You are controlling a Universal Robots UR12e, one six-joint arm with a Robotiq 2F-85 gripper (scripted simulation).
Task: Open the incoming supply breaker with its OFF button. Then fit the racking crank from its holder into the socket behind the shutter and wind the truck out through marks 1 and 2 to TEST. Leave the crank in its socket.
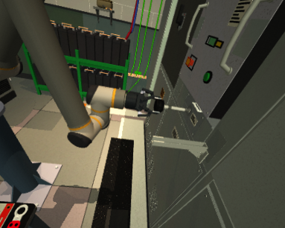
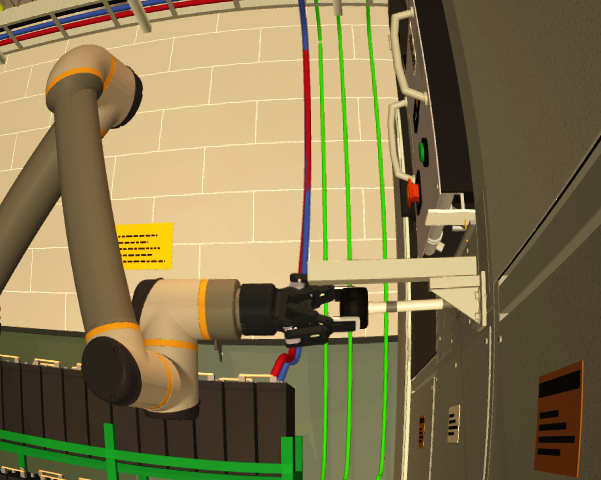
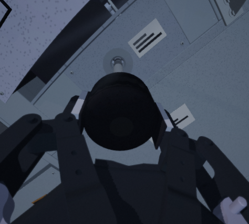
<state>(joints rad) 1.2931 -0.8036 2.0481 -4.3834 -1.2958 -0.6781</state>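
The racking crank's black round knob (image 3: 121, 111) (image 2: 353, 308) (image 1: 158, 104) is gripped by my closed gripper (image 2: 336, 310) (image 1: 153, 104). The crank's pale shaft (image 2: 406, 306) (image 1: 176, 108) runs level from the knob into the socket (image 3: 118, 61) in the grey switchgear panel. The red OFF button (image 2: 412, 191) (image 1: 191, 62) sits higher on the breaker door, with a green button (image 2: 422, 151) (image 1: 207, 77) near it. The shaft's far end is hidden behind a bracket in the second side camera.
A pale shelf bracket (image 2: 393, 270) (image 1: 180, 143) juts from the cabinet close beside the crank. White door handles (image 2: 396, 137) stand off the door above. Green cables (image 2: 347, 155) hang behind. A green rack of black units (image 1: 87, 48) stands across the floor.
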